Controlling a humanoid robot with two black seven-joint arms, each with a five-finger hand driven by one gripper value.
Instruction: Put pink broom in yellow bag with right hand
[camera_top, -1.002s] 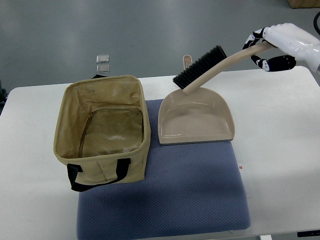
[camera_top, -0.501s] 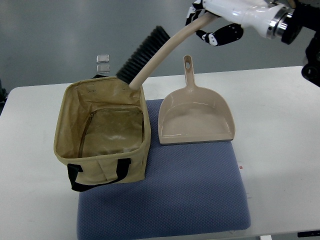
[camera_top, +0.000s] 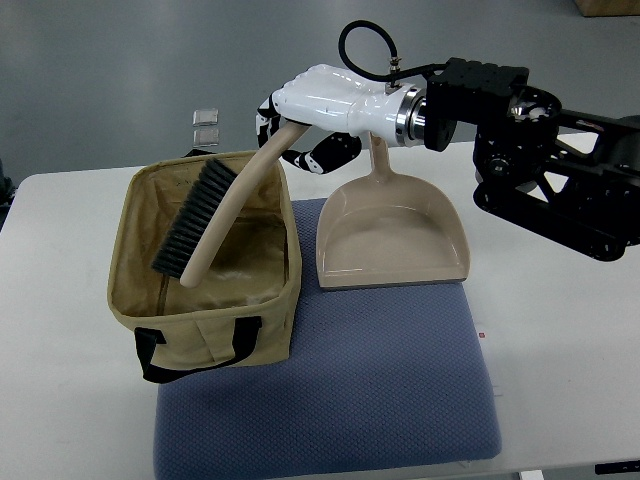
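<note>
My right hand (camera_top: 300, 125) is shut on the handle end of the beige-pink broom (camera_top: 222, 215), reaching in from the right above the bag's far right corner. The broom slants down to the left, and its black bristle head (camera_top: 190, 220) hangs inside the open yellow bag (camera_top: 205, 320), above the bag's floor. The bag stands upright on the left part of the blue mat (camera_top: 380, 390), black strap handle toward me. I cannot tell whether the broom tip touches the bag's bottom. The left arm does not show.
A matching dustpan (camera_top: 392, 235) lies on the mat right of the bag, its handle partly hidden behind my hand. My black forearm (camera_top: 540, 150) spans the upper right. Two small clear items (camera_top: 206, 125) sit on the floor beyond the white table (camera_top: 560, 330).
My right hand has swung the broom left from above the dustpan to over the bag and lowered it. The bristle head now sits inside the bag opening.
</note>
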